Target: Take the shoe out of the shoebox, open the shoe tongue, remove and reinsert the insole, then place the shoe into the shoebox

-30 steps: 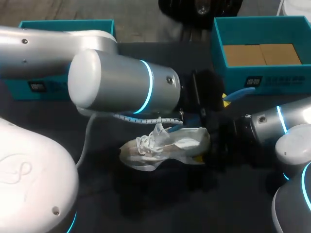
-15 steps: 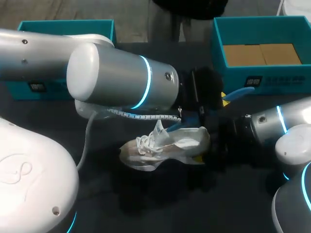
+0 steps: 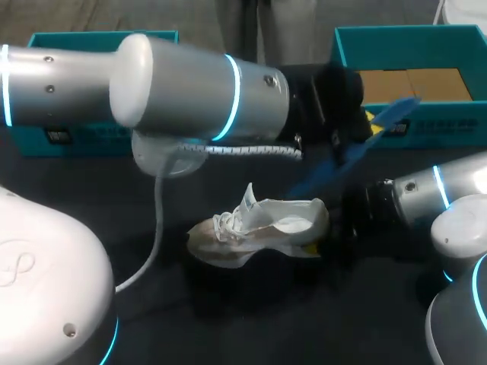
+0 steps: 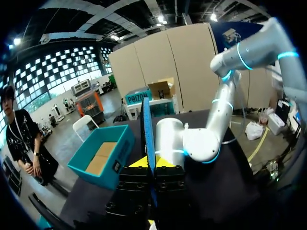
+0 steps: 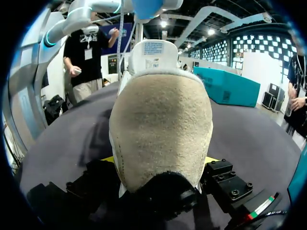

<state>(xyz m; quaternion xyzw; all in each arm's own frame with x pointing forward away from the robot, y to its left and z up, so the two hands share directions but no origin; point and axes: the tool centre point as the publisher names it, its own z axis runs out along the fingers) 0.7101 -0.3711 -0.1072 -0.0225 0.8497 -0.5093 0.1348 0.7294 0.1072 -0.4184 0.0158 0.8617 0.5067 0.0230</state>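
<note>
Insole (image 3: 350, 156): thin, floppy, judged light; clamped partway along by left gripper (image 4: 147, 162).
Shoe (image 3: 259, 228): soft upper (firmer heel); heel pinched by right gripper (image 5: 159, 159), judged the best hold.

- A dark label (image 3: 396, 128) with pale print sits on the front wall of the teal shoebox (image 3: 441, 122) at 2 o'clock; its characters are too small to read.
- A matching label (image 3: 57, 135) marks the second teal box (image 3: 99, 138) at 10 o'clock, equally unreadable.
- The white tag (image 5: 153, 49) on the shoe tongue (image 5: 154, 62) carries blue print too fine to make out.
</note>
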